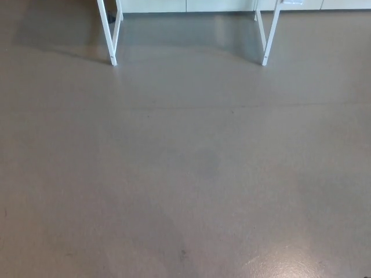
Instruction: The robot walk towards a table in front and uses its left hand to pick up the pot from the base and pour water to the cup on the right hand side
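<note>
While only grey floor (185,174) and white counter legs (110,35) show, neither hand nor its fingers appear, so their state is unknowable. Pot, unseen above, likely heavy with water, rigid; take it by its handle.

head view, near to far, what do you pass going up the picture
Bare grey-brown floor → faint seam line across the floor → feet of the white table legs, left pair and right pair → pale wall base behind them.
</note>
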Tool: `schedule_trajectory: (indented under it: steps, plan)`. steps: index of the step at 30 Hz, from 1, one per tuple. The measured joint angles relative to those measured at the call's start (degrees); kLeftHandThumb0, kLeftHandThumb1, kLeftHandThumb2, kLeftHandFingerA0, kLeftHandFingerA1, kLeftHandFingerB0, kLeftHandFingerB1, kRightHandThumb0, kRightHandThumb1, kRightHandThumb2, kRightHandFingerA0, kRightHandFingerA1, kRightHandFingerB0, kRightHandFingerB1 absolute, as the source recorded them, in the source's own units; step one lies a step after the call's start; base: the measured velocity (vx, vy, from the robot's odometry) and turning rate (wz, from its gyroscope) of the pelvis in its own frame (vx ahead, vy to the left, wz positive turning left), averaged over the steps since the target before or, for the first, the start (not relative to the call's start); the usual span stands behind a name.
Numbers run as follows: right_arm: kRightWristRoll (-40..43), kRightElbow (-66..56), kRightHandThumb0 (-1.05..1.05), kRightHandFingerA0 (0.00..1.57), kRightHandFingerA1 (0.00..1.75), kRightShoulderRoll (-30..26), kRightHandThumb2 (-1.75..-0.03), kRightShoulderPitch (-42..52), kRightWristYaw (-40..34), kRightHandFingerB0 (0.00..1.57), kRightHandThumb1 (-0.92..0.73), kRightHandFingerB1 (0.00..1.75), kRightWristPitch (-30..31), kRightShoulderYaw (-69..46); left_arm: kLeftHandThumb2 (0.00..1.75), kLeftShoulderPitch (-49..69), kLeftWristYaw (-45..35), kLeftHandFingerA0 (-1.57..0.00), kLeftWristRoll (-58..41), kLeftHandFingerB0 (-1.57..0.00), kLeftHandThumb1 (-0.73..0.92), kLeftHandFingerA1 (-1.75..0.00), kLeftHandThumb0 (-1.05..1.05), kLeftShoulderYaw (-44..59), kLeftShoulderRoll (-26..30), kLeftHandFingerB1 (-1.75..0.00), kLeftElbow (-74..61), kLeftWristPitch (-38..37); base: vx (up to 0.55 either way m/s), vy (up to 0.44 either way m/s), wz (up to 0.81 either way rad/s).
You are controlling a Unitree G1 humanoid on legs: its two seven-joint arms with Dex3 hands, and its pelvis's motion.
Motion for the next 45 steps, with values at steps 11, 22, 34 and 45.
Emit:
schedule_trajectory:
  steps: [11,22,34,45]
  plan:
    - [6.23,6.36,-0.07,0.79,0.52,0.14,-0.53,12.04,9.60,0.44,-0.46,0.38,-4.00,-5.83,0.85,8.83,-8.20,-0.20,-5.93,-0.18,0.41,-0.51,0.07,4.45,0.76,-0.49,5.34,-0.53,-0.01,-0.005,0.01]
    - [8.36,11.27,-0.03,0.72,0.49,-0.72,-0.53,12.53,12.49,0.42,-0.47,0.37,-8.77,-6.96,0.85,9.82,-10.19,-0.21,-6.96,-0.18,0.42,-0.51,0.10,3.45,0.72,-0.49,9.04,-1.38,0.06,0.176,-0.18]
    - [9.39,11.93,-0.06,0.72,0.49,0.02,-0.54,13.12,12.90,0.39,-0.48,0.36,-9.05,-6.84,0.85,8.13,-10.43,-0.25,-8.19,-0.19,0.42,-0.52,0.06,2.86,3.03,-0.49,9.16,-2.39,0.25,0.089,0.01]
    - [9.61,12.00,-0.07,0.82,0.52,-1.03,-0.53,12.61,12.81,0.44,-0.47,0.38,-10.05,-6.73,0.85,7.78,-10.92,-0.25,-8.58,-0.20,0.41,-0.53,0.08,1.63,2.57,-0.50,9.33,-2.76,0.38,-0.183,0.32]
